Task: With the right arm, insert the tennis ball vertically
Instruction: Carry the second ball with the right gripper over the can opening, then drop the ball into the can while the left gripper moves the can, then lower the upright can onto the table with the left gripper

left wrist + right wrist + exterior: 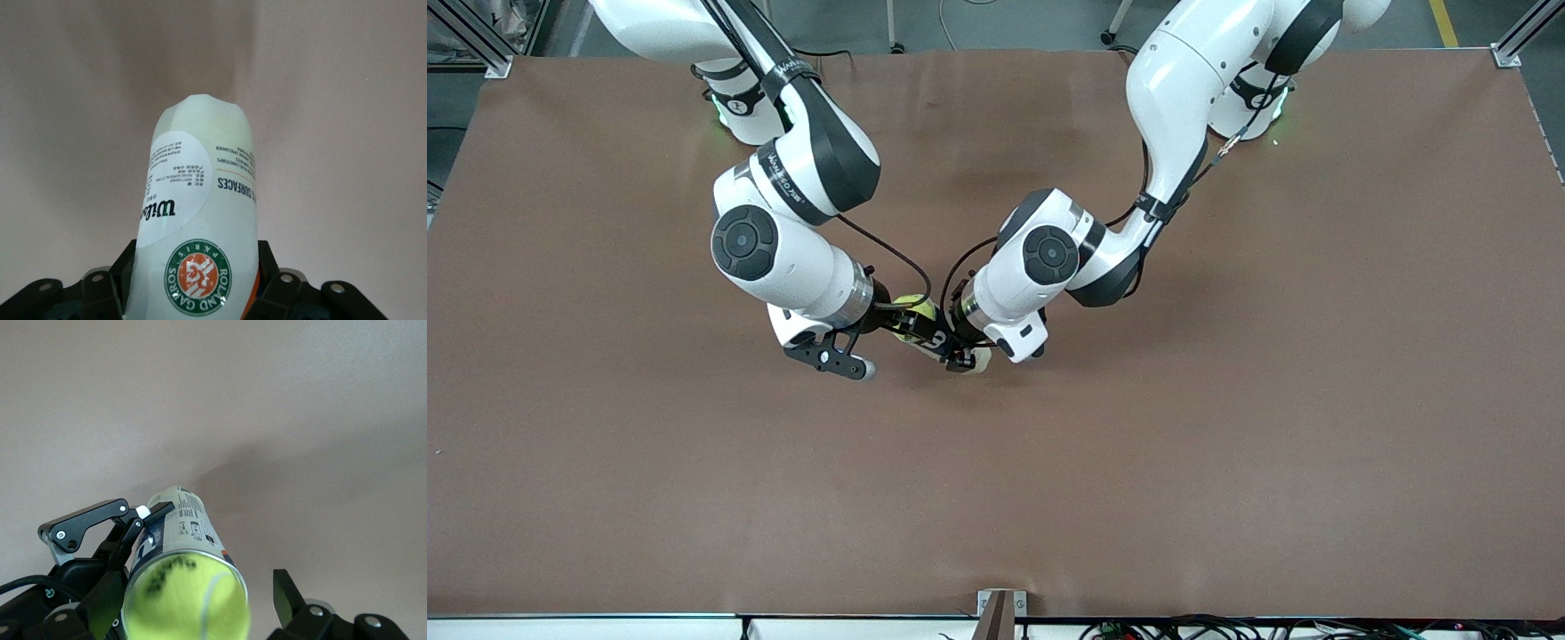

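Brown table (1227, 462): left gripper (960, 356) clamps can (197, 220) mouth-up mid-table for loading; right gripper (903, 322), spread above it, tennis ball (187, 600) at mouth.

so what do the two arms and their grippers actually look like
Both arms have glossy white rounded shells with black joint bands and round dark grey caps at the joints. Thin black cables run along each arm. The right arm carries a black band with white lettering. The right gripper and the left gripper are black two-finger units on white wrist blocks. Green lights glow at both bases.
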`<action>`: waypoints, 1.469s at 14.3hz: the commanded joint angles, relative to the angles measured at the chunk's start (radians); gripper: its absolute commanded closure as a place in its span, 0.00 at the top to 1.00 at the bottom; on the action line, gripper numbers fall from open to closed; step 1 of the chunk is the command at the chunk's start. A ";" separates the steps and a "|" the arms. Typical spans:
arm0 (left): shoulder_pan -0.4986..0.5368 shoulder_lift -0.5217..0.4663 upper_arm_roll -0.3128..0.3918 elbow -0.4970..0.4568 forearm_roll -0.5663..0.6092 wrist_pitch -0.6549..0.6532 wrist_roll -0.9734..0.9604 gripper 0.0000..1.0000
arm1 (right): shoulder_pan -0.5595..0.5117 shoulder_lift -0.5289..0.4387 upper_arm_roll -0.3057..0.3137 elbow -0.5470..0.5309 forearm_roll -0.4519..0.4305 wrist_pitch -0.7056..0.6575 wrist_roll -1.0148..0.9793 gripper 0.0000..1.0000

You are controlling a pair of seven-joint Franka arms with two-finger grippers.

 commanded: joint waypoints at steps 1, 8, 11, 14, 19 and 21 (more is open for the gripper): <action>-0.002 -0.017 0.001 0.001 -0.023 -0.012 0.020 0.72 | 0.014 0.006 -0.007 0.008 0.008 0.001 0.014 1.00; 0.018 -0.018 0.001 0.000 -0.025 -0.012 0.026 0.72 | -0.112 -0.132 -0.016 0.039 0.007 -0.218 -0.050 1.00; 0.060 -0.037 0.002 -0.003 -0.067 -0.016 0.078 0.72 | -0.267 -0.262 -0.016 0.030 0.005 -0.418 -0.261 1.00; 0.127 -0.079 -0.030 -0.029 -0.158 -0.056 0.196 0.72 | -0.357 -0.360 -0.015 0.027 -0.079 -0.536 -0.378 1.00; 0.459 -0.187 -0.308 -0.224 -0.184 -0.104 0.415 0.72 | -0.371 -0.443 -0.015 -0.008 -0.229 -0.542 -0.430 1.00; 0.595 -0.219 -0.414 -0.330 -0.186 -0.102 0.514 0.72 | -0.376 -0.440 -0.018 -0.007 -0.306 -0.501 -0.534 1.00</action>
